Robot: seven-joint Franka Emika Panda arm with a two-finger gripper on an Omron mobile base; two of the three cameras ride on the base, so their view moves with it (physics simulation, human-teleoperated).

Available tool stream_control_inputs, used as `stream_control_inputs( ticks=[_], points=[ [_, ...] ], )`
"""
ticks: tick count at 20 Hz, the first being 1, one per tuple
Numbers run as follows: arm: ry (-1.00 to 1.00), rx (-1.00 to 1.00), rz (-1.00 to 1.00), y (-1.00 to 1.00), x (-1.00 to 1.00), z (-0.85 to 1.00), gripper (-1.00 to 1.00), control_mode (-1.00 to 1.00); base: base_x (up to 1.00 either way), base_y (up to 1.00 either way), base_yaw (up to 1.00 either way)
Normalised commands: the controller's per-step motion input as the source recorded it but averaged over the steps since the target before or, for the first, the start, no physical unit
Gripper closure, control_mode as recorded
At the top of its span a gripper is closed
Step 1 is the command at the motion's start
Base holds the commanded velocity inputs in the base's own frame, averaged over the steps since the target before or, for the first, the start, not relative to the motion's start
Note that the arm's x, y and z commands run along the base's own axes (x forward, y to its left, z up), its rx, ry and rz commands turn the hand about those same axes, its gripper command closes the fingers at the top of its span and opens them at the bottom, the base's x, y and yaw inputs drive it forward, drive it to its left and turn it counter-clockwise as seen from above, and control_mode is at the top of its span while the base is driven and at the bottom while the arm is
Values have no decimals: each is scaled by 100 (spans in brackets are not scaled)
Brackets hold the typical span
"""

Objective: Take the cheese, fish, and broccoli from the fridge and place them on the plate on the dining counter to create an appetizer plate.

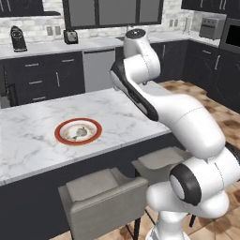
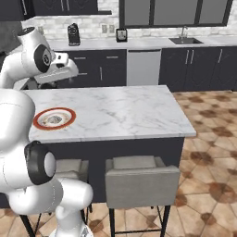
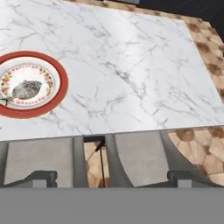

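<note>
Tool nearest, fingers spread fully wide, gripping nothing, touching nothing, hanging above the chairs at the bench edge; fish lies on the plate, roughly in the middle.

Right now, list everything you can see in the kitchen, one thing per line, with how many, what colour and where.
plate: one, white with a red-orange rim, on the dining counter toward its left end.
fish: one, grey-silver, lying in the middle of the plate.
dining counter: one, white marble with grey veins over a dark base, centre of the room.
chairs: two, grey, tucked against the near side of the counter.
coffee machine: one, black, on the back worktop.
sink tap: one, grey, back worktop on the right.
dishwasher: one, grey, under the back worktop.
gripper: one, dark fingertips, open and holding nothing, above the counter's near edge.
</note>
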Motion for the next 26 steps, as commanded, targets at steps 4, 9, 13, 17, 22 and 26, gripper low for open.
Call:
stream_control_inputs(
  ticks=[4,9,13,17,22,26],
  points=[
    [4,-3,12,-4,1,-35,-100,-100,0,0,0],
    [0,0,2,-17,0,-21,-100,-100,0,0,0],
    [-4,0,0,-14,-14,-7,-100,100,-28,-20,0],
    [0,0,0,0,0,0,-100,100,-92,-85,-8],
    [0,0,0,0,0,0,-100,100,-64,-100,-21],
    [0,0,0,0,0,0,-100,100,-11,-100,-31]
  ],
)
